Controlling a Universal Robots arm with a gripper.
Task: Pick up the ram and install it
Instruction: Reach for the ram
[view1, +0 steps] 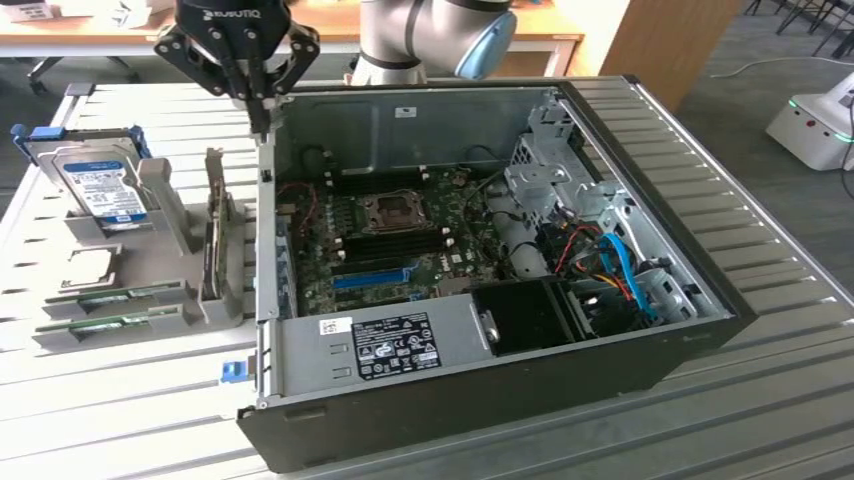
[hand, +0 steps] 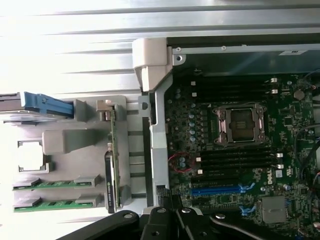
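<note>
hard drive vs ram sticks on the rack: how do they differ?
The hard drive is a boxy silver block with a blue label; the ram sticks are thin green strips. The hard drive stands tall at the back of the rack in the exterior view; the ram sticks sit low at its front. Shared: both rest in the grey rack, and the shut gripper holds neither.

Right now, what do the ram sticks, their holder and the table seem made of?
The ram sticks look like thin green circuit board, matte. The holder is matte grey, probably plastic, judging by its blocky moulded shapes. The table is pale ribbed metal, likely aluminium, glaring under light.
</note>
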